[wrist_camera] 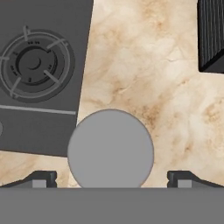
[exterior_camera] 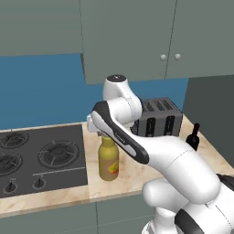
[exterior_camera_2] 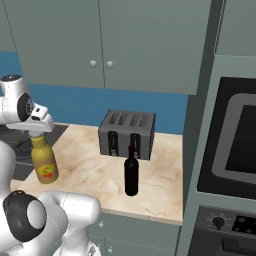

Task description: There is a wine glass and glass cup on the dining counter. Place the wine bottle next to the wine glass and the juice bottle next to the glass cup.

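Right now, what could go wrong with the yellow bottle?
The open gripper sits right over the juice bottle, near its grey cap. If it closes too high, the bottle may slip. A tilted bottle could tip onto the hob beside it.

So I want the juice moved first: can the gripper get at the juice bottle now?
Probably yes: the gripper hangs open right above the juice bottle, tips either side of its grey cap.

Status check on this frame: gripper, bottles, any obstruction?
Gripper open, straight above juice bottle, fingers clear of its cap. Wine bottle stands apart, before toaster. Nothing blocking.
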You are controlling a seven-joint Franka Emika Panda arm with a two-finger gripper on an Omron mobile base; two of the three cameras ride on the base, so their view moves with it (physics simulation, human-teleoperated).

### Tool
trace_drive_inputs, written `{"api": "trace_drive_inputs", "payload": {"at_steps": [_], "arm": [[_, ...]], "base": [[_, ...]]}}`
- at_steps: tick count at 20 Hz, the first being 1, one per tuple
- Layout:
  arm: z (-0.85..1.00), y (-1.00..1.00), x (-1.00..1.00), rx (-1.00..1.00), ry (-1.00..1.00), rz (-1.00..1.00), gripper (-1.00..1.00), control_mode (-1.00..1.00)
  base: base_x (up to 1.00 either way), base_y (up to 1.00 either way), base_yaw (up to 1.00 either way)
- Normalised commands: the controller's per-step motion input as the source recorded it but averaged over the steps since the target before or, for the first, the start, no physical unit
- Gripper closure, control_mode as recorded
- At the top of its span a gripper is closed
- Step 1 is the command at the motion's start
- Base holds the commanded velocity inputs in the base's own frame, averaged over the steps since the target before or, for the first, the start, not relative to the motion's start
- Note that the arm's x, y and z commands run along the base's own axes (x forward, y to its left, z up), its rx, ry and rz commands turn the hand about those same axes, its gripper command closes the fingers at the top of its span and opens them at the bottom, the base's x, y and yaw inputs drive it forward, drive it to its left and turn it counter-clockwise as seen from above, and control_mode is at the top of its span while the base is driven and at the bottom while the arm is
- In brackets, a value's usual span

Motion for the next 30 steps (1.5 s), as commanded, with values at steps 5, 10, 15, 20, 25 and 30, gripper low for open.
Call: {"api": "trace_drive_inputs", "payload": {"at_steps": [5, 10, 15, 20, 25, 30], "arm": [[-0.02, 0.00, 0.04, 0.00, 0.00, 0.04, -1.00, -1.00], [-0.02, 0.00, 0.06, 0.00, 0.00, 0.06, -1.00, -1.00], [-0.03, 0.00, 0.05, 0.00, 0.00, 0.05, -1.00, -1.00], [-0.07, 0.00, 0.00, 0.00, 0.00, 0.02, -1.00, -1.00], [-0.12, 0.00, 0.00, 0.00, 0.00, 0.00, -1.00, -1.00], [-0.12, 0.00, 0.00, 0.00, -0.02, 0.00, -1.00, -1.00]], "base": [[0.00, 0.00, 0.00], [0.00, 0.00, 0.00], [0.00, 0.00, 0.00], [0.00, 0.00, 0.00], [0.00, 0.00, 0.00], [0.00, 0.00, 0.00]]}}
